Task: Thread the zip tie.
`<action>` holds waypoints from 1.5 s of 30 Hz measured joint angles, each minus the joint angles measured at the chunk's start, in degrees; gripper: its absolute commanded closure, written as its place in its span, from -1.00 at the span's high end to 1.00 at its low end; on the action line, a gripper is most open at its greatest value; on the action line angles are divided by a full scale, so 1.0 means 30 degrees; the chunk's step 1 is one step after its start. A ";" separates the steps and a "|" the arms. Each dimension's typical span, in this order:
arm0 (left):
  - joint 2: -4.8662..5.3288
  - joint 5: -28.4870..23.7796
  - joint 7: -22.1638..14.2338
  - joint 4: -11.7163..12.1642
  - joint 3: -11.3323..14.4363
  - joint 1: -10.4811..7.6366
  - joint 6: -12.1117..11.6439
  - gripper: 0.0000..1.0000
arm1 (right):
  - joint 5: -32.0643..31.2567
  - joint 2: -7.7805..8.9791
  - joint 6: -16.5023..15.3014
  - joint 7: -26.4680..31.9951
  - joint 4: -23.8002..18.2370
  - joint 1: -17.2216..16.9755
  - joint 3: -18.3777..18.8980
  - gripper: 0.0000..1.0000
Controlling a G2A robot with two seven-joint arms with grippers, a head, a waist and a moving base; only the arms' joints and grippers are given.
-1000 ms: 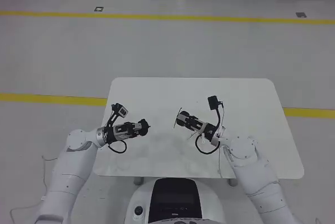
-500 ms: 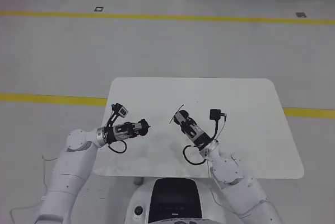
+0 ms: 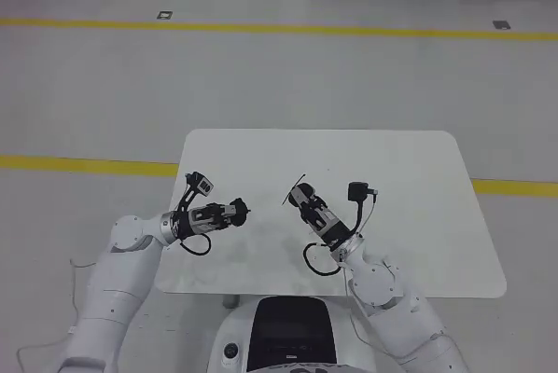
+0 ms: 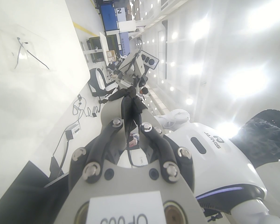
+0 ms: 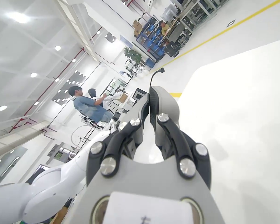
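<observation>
A thin black zip tie is pinched in my right gripper, which is shut on it above the middle of the white table. In the right wrist view the strap rises from between the shut fingertips and ends in its small head. My left gripper hangs a short way to the left of it, shut, its tip pointing at the right gripper. In the left wrist view its fingers are pressed together, with the right gripper beyond them.
In the left wrist view a few thin black strips lie on the white table surface farther off. The table's edges and the grey floor with yellow lines lie around.
My right arm swung its forearm round and carried the zip tie slightly left and away over the first half second, then held. The left arm has not moved.
</observation>
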 measured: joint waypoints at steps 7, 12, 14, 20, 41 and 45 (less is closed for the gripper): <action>0.0000 0.0190 0.1222 -0.0080 0.0637 0.0232 0.0096 -1.00 | 0.0000 0.0000 0.0000 0.0000 0.0000 0.0000 0.0000 -1.00; -0.0130 0.0485 0.1861 0.0153 0.1675 -0.0028 -0.0005 -1.00 | 0.0000 0.0000 0.0000 0.0000 0.0000 0.0000 0.0000 -1.00; -0.0228 0.0633 0.2303 0.0211 0.2129 -0.0220 -0.0002 -1.00 | 0.0000 0.0000 0.0000 0.0000 0.0000 0.0000 0.0000 -1.00; -0.0514 0.0693 0.3478 -0.0466 0.2628 -0.0357 0.0000 -1.00 | 0.0000 0.0000 0.0000 0.0000 0.0000 0.0000 0.0000 -1.00; -0.0574 0.0763 0.4910 -0.1165 0.3570 -0.0411 0.0238 -1.00 | -0.2886 0.0303 0.0294 -0.1060 -0.1801 -0.1033 0.0973 -1.00; -0.0625 0.0589 0.5141 -0.0983 0.3990 -0.0742 0.0152 -1.00 | -0.3036 0.0405 0.0122 -0.0934 -0.2062 -0.1333 0.1320 -1.00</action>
